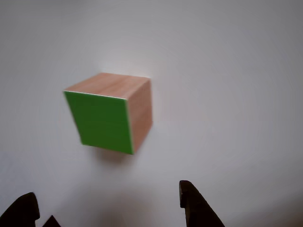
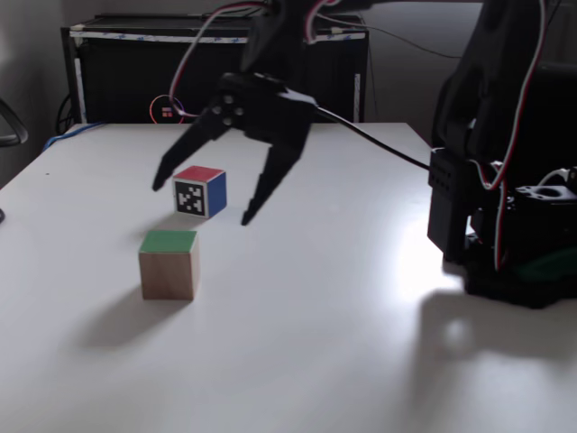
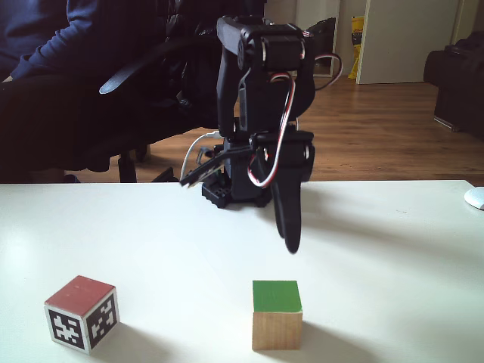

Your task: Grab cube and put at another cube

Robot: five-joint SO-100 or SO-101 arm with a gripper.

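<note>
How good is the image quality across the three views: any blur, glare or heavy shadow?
Other view: soft and slightly blurred, the green-faced wooden cube has fuzzy edges, and the open pincer tips are dark silhouettes. A fixed view: a bright glare patch on the white table beside the arm base, with soft shadows beside the cube. Another fixed view: sharp, evenly lit, background bright.

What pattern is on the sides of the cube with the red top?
Black-and-white square marker patterns on the red-topped cube, clearest in a fixed view.
</note>
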